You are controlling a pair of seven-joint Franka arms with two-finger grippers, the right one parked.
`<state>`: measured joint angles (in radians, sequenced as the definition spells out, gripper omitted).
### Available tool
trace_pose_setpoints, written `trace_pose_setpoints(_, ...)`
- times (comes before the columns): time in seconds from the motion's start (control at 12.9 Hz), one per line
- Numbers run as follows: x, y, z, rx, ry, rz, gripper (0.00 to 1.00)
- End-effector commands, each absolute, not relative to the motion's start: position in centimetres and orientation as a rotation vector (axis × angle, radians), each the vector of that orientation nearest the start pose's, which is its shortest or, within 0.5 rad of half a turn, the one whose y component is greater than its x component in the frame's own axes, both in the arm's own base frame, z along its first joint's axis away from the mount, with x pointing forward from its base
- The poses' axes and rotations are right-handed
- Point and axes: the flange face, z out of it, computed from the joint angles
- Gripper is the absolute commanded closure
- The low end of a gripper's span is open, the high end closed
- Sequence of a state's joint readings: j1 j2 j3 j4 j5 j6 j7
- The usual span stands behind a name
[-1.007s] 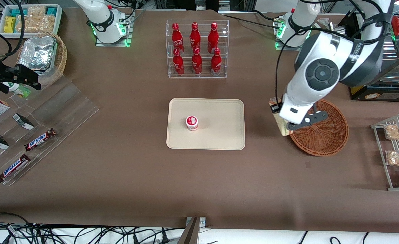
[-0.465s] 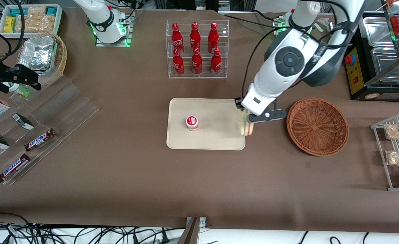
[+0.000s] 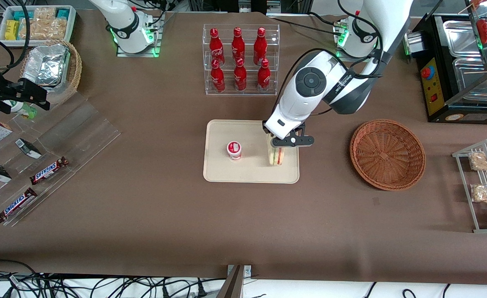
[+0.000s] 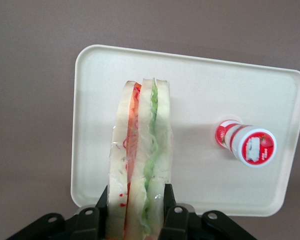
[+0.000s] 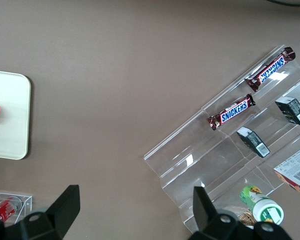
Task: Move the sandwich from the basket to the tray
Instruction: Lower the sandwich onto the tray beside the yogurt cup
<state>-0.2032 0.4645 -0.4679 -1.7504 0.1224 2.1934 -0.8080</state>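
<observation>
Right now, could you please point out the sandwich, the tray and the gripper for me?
sandwich (image 4: 140, 150), left wrist view, on its filling edge.
tray (image 3: 247, 174), front view, on its bare floor.
gripper (image 4: 136, 207), left wrist view, between its fingertips, shut on the sandwich.

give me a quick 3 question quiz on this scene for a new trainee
1. True or false: the sandwich lies in the basket.
2. What does the gripper hold above the tray?
A. a bottle
B. the sandwich
C. a chocolate bar
3. Fill in: the small red and white cup stands on the ____.

Key
1. False: the basket has nothing in it.
2. B
3. tray
</observation>
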Motion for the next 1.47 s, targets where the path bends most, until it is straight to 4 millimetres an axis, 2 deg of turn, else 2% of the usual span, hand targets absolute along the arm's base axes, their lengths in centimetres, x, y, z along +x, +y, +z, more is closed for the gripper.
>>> trace_pose_setpoints(0.0,52.6,-38.9,31.7,-3.209,-0.183,0.006,0.57)
trace_pose_setpoints(0.39,51.1,-41.1,28.4,-3.168,-0.204,-0.072,0.57)
trace_pose_setpoints(0.54,51.0,-41.3,27.2,-3.151,-0.211,-0.087,0.57)
trace_pose_setpoints(0.93,50.8,-41.6,25.9,-3.147,-0.205,-0.098,0.57)
trace_pose_setpoints(1.01,50.3,-42.2,25.6,-3.146,-0.185,-0.094,0.57)
trace_pose_setpoints(1.39,50.1,-42.2,24.8,-3.128,-0.174,-0.107,0.57)
